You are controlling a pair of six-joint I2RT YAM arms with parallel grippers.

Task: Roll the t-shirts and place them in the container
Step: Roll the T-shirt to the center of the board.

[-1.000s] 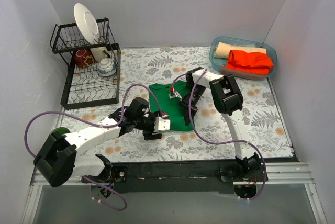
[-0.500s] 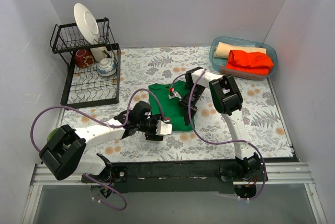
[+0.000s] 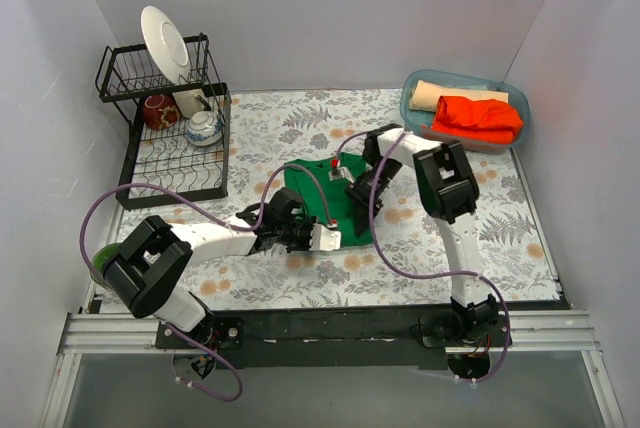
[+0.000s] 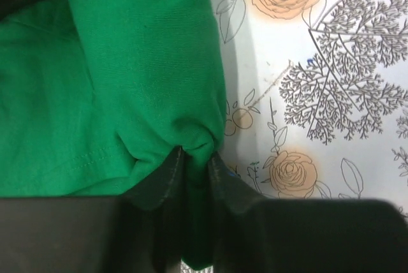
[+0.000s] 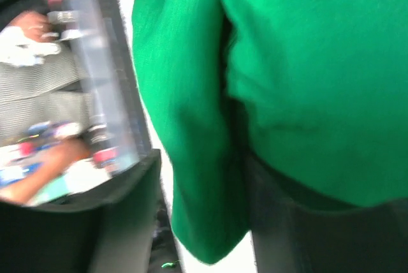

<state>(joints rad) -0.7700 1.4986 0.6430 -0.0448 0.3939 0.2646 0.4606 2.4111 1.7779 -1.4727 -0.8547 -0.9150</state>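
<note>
Counting, we find bin (image 3: 406, 106) holds two shirts: orange (image 3: 480, 118), tan (image 3: 445, 95); green shirt (image 3: 318, 188) pinched in left gripper (image 3: 332, 238); right gripper (image 3: 352, 184) wide.

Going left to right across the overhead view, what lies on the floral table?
Black wire dish rack → bright green cotton t-shirt → pale blue plastic tub.

Left gripper (image 4: 194, 161) slid right to the near hem of the green t-shirt (image 3: 308, 186), jaws now pinched on it. Right gripper (image 5: 201, 177) stayed in place, jaws parted. Shirt stayed about as wide.
</note>
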